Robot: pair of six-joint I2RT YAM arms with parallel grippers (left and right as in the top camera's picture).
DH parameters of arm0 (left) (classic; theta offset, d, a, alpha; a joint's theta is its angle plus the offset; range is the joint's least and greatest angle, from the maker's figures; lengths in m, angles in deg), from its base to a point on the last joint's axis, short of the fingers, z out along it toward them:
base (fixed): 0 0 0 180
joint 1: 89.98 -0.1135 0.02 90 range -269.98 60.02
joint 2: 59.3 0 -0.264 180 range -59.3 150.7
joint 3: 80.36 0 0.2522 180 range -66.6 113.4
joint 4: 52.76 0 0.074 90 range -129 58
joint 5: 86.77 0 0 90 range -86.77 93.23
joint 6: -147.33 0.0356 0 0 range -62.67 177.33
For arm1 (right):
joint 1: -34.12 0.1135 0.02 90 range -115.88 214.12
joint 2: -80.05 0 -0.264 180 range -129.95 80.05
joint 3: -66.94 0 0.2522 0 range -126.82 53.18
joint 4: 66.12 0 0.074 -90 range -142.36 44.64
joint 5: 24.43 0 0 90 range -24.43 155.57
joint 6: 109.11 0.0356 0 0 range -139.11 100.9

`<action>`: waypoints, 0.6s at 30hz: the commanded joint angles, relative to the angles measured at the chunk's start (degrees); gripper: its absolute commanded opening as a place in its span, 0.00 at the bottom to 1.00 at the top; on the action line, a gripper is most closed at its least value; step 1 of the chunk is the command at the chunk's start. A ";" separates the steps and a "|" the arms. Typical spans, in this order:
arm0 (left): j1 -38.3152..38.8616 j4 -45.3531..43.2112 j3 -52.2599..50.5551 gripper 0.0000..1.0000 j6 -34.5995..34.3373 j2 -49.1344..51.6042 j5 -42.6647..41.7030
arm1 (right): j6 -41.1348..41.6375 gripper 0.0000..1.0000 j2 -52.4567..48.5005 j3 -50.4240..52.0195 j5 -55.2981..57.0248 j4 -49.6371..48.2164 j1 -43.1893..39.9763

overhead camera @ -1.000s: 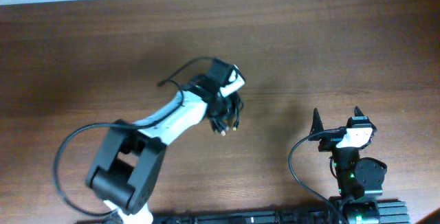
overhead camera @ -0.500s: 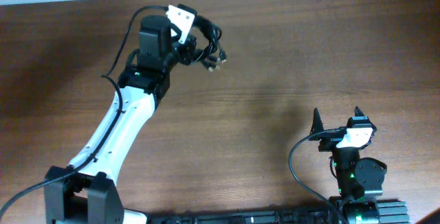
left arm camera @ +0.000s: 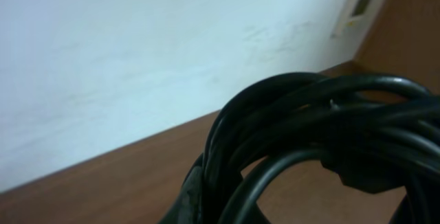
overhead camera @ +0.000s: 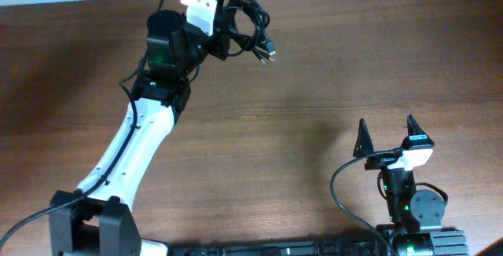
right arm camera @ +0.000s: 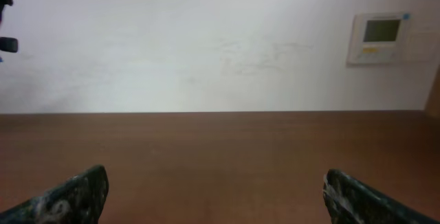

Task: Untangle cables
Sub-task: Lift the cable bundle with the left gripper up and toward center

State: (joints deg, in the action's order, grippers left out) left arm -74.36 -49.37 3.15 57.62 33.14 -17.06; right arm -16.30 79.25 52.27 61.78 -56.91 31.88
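A bundle of thin black cables [overhead camera: 250,22] in tangled loops hangs from my left gripper [overhead camera: 222,32] near the table's far edge, with a small plug [overhead camera: 269,52] dangling at its right. My left gripper is shut on the bundle and holds it above the table. In the left wrist view the looped cables [left arm camera: 309,135] fill the lower right, very close to the lens. My right gripper [overhead camera: 387,135] is open and empty at the near right, far from the cables. Its fingertips show at the bottom corners of the right wrist view [right arm camera: 216,189].
The brown wooden table [overhead camera: 354,60] spreads under both arms. A white wall [right arm camera: 206,38] with a small wall panel [right arm camera: 380,37] stands beyond the far edge. My left arm's white link [overhead camera: 134,146] reaches diagonally across the left half.
My left arm swung from mid-table to the far edge, carrying the cable bundle up with it. The bundle has shifted slightly right since half a second ago. The right gripper shifted slightly.
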 commanded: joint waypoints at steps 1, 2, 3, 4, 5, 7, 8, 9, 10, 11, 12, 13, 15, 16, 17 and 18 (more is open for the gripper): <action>-0.35 -2.62 0.92 0.00 -4.17 -2.49 -4.44 | 2.21 0.99 0.42 -5.62 -3.13 2.84 0.35; -0.35 -2.97 0.92 0.00 -5.77 -2.49 -4.59 | 2.21 0.99 0.37 -7.02 -3.10 4.83 0.35; -0.37 -3.48 0.92 0.00 -6.38 -2.49 -5.62 | 2.19 0.99 0.13 -8.87 -3.10 7.63 0.35; -0.39 -4.33 0.92 0.00 -6.56 -2.49 -7.89 | 2.16 0.99 -0.24 -10.56 -3.10 9.73 0.35; -0.39 -5.40 0.92 0.00 -6.56 -2.47 -10.88 | 2.19 0.99 -0.72 -12.20 -3.15 11.76 0.35; -0.39 -6.99 0.92 0.00 -7.15 -2.47 -15.96 | 2.16 0.99 -3.43 -17.55 -3.37 16.63 0.35; -0.39 -7.39 0.92 0.00 -7.13 -2.47 -18.12 | 2.10 0.99 -5.40 -20.28 -3.54 18.51 0.35; -0.39 -7.74 0.92 0.00 -7.13 -2.47 -20.35 | 1.97 0.99 -7.37 -22.56 -3.61 19.96 0.35; -0.39 -8.59 0.92 0.00 -7.10 -2.47 -23.45 | 1.95 0.99 -9.79 -25.16 -4.09 21.55 0.35; -0.39 -9.42 0.92 0.00 -7.10 -2.47 -25.62 | 1.79 0.99 -12.41 -27.63 -4.76 22.91 0.35; -0.37 -10.08 0.92 0.00 -7.10 -2.47 -26.95 | 1.51 0.99 -15.08 -30.10 -5.62 24.09 0.35; -0.24 -10.82 0.92 0.00 -7.10 -2.47 -28.48 | 0.37 0.99 -17.97 -32.85 -7.26 25.24 0.35; 0.07 -11.69 0.92 0.00 -7.13 -2.47 -30.42 | 0.20 0.99 -23.74 -37.83 -8.90 27.34 0.35; 0.31 -11.78 0.92 0.00 -7.10 -2.47 -31.01 | -0.07 0.99 -26.93 -40.81 -9.81 28.79 0.35; 0.61 -11.89 0.92 0.00 -7.13 -2.47 -31.28 | -0.70 0.99 -29.73 -43.60 -10.99 30.21 0.35; 1.62 -11.89 0.92 0.00 -7.13 -2.47 -31.36 | -2.03 0.99 -34.21 -48.28 -13.31 32.79 0.35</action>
State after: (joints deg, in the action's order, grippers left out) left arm -74.18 -60.56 3.15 51.61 33.01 -44.38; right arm -15.86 51.71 11.88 53.78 -27.28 31.88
